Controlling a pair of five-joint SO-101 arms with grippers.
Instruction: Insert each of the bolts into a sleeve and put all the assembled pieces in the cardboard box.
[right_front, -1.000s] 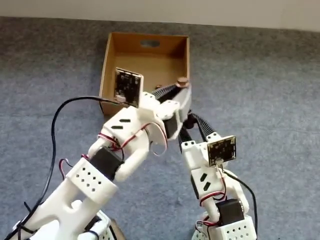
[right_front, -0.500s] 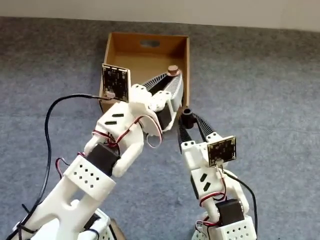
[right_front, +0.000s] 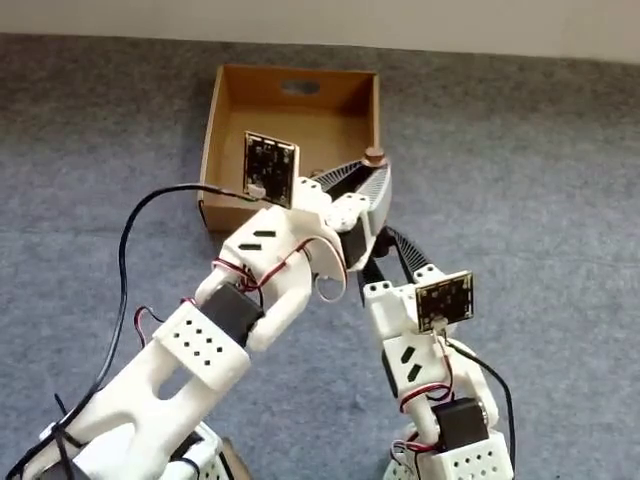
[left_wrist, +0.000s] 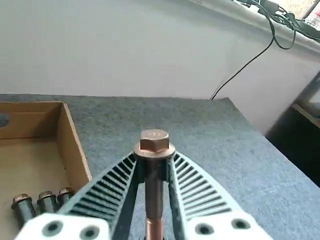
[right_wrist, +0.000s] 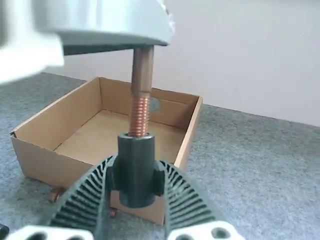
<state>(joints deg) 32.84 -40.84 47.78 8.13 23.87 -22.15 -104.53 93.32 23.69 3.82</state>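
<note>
The left jaws pinch the bolt (left_wrist: 154, 142) upright, its threaded tip at the mouth of the sleeve (right_wrist: 135, 162) pinched by the right jaws, just beside the box (right_front: 290, 75) near the far edge of the worktop (right_front: 540, 150). Keep both in line and push straight down slowly, lest the thread jam.

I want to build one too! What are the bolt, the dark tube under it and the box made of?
The bolt looks like metal with a coppery finish: reddish-brown sheen, cut threads. The sleeve is dark and matte, maybe plastic or blackened metal; I cannot tell which. The cardboard box is plain brown cardboard: dull, thin walls.
</note>
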